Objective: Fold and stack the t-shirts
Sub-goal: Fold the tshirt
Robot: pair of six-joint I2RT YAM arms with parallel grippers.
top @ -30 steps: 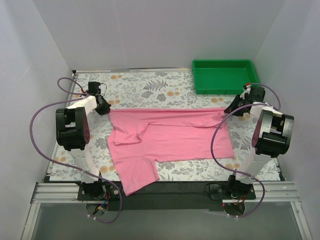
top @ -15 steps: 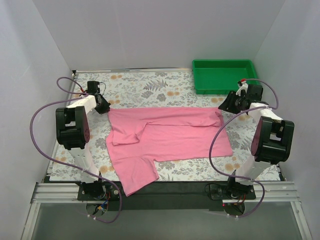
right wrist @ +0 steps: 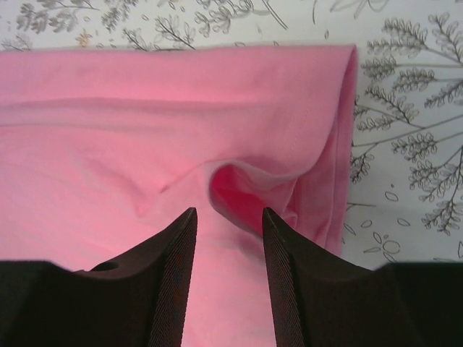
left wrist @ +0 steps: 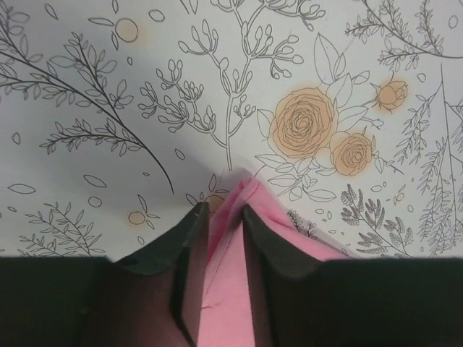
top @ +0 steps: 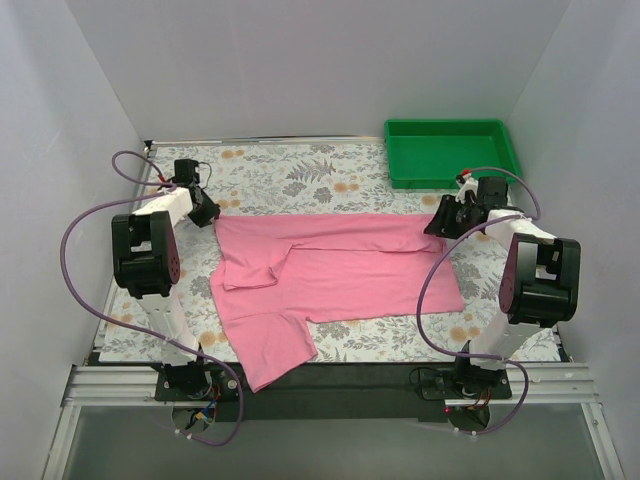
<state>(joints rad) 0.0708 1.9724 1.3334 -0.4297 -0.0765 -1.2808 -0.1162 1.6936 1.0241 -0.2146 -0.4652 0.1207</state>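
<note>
Beneath the parted right end effector (right wrist: 228, 211) lies the t-shirt (right wrist: 108, 144) (left end effector (left wrist: 224, 207) straddles its corner, grip unclear).

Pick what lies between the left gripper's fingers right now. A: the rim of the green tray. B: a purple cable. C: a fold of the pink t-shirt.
C: the left wrist view shows a pink fold of the t-shirt running up between the two dark fingers of the left gripper, while the green tray sits apart at the table's far right corner.
</note>
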